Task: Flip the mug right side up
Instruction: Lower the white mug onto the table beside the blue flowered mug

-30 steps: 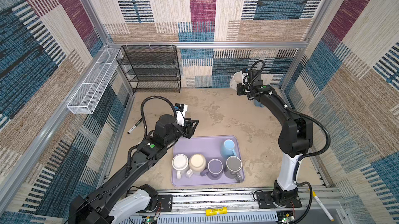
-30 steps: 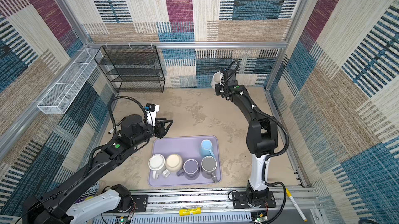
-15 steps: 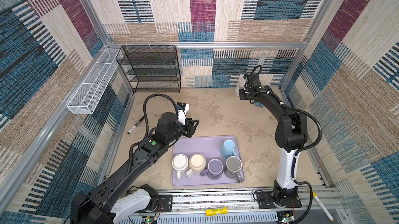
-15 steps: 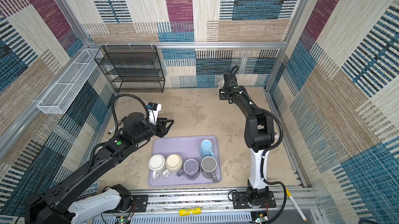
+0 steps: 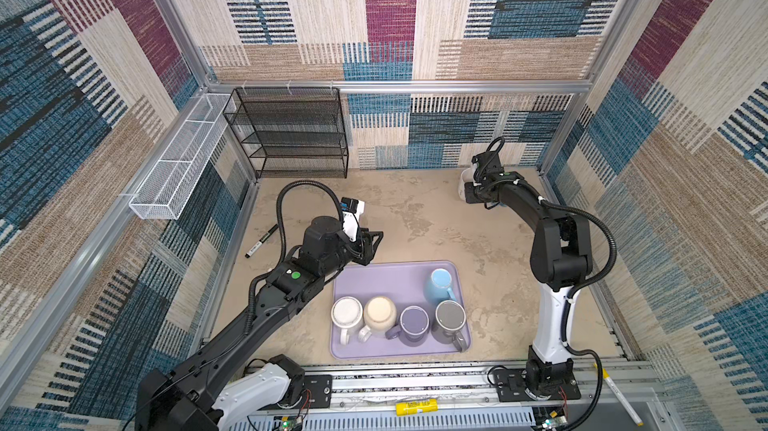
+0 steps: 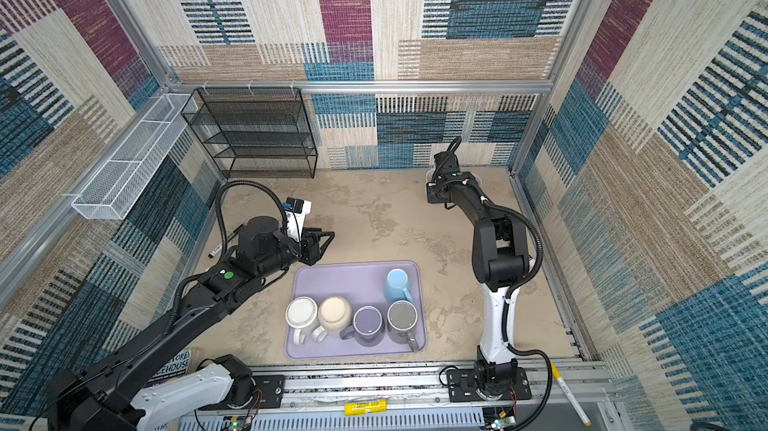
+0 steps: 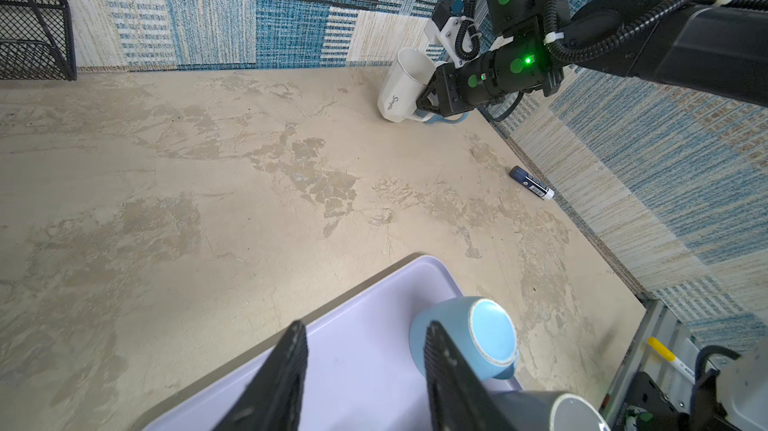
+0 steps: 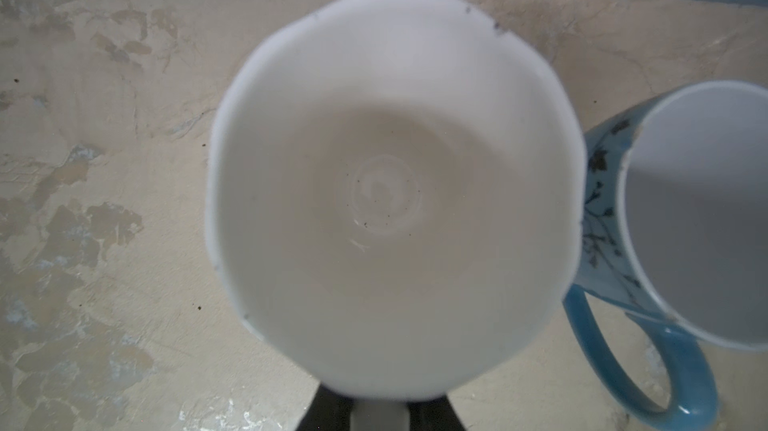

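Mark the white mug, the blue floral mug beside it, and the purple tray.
white mug (image 7: 397,88): left wrist view, outer side wall.
blue floral mug (image 8: 602,208): right wrist view, patterned outer wall.
purple tray (image 5: 374,283): a top view, bare floor.

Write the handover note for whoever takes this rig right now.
Right gripper: shut on the held white mug at its handle, far right corner of the table; mug mouth-up, tilted, not yet released.
Left gripper: open, empty, by the purple tray, at its far left corner.
Floral blue mug: upright beside the held one.
On the tray, apparently bottom-up: tray white mug, cream mug, purple mug, grey mug, light blue mug.
Done: two mugs turned. Left: set down and release the held mug, then flip the five.
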Controlling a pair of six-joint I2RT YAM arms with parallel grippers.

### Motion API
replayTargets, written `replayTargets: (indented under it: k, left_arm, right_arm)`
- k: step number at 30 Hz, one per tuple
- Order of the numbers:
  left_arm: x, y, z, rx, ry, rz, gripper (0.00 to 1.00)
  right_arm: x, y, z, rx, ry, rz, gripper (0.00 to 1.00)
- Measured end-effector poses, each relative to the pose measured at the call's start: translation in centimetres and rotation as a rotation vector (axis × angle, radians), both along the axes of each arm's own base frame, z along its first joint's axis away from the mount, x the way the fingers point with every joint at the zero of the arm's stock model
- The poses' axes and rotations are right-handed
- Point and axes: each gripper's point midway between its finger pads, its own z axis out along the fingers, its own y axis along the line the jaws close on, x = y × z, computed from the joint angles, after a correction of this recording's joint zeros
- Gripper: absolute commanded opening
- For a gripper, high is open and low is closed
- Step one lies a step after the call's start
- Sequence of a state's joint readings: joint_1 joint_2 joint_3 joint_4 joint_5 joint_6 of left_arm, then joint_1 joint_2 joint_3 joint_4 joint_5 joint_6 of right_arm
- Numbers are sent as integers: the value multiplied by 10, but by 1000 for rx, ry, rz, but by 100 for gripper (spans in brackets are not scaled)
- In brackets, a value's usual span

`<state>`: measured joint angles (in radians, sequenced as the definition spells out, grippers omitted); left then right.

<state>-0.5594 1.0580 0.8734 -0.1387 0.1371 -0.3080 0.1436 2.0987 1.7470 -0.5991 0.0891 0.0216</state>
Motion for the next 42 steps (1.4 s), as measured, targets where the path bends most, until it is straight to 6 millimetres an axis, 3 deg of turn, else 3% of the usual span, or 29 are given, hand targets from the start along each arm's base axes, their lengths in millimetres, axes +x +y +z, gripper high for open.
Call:
replayTargets:
  k: [17, 20, 42]
  left_arm:
    - [-1, 0, 0, 0, 0, -1, 46]
    - [0, 0, -1, 3, 4, 0, 45]
    - [-1, 2, -6, 23, 14, 16, 45]
  right_arm:
    - [-2, -6, -12, -28, 17, -15, 0]
    - [1, -8, -13, -30, 10, -19, 11]
    - [-1, -13, -8, -36, -4, -31, 32]
